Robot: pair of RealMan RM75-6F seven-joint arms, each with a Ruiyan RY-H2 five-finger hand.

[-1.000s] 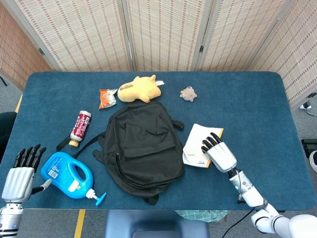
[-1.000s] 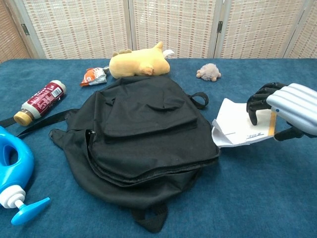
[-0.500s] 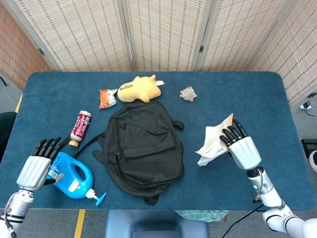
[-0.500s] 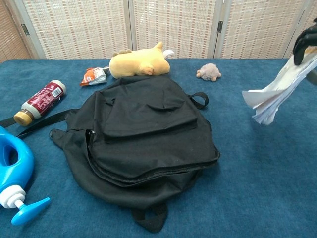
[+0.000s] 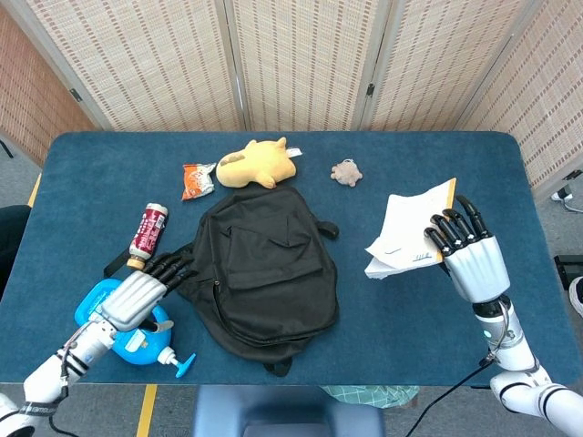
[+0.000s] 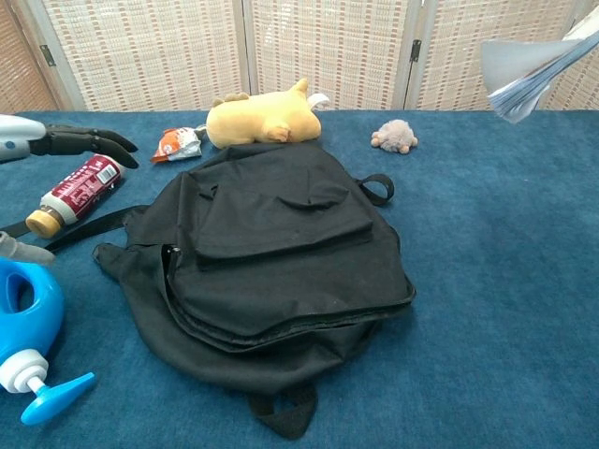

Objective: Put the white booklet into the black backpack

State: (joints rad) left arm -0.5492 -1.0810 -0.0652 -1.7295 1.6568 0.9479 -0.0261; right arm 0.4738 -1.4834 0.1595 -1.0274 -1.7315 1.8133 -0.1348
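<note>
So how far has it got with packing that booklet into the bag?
Done: the right robot hand holds the white booklet up off the table. In hand: the left robot hand reaches toward the black backpack, fingers spread, holding nothing. Left: the backpack lies flat and is already unzipped, but the booklet still needs to go inside.

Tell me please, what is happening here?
The right hand holds the booklet lifted above the table, right of the backpack. The left hand reaches toward the backpack's left side, holding nothing. The backpack lies flat and is unzipped, but the booklet is not in yet.
</note>
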